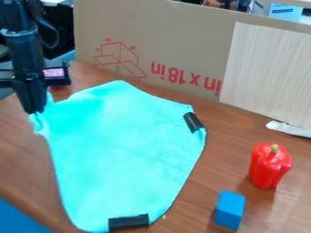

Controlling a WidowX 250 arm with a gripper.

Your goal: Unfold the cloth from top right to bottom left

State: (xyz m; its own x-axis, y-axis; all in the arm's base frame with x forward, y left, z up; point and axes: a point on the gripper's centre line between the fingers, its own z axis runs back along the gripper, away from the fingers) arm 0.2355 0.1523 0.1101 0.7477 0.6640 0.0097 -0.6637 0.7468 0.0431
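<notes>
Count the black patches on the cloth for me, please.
2: one patch on the cloth's right edge, toward its upper corner, and another patch along its bottom edge. More may be hidden at the left corner, by the gripper, or underneath.

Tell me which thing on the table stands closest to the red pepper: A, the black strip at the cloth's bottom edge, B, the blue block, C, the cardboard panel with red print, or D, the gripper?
B: the blue block sits just below the red pepper in the camera view, nearer to it than any other option.
</notes>
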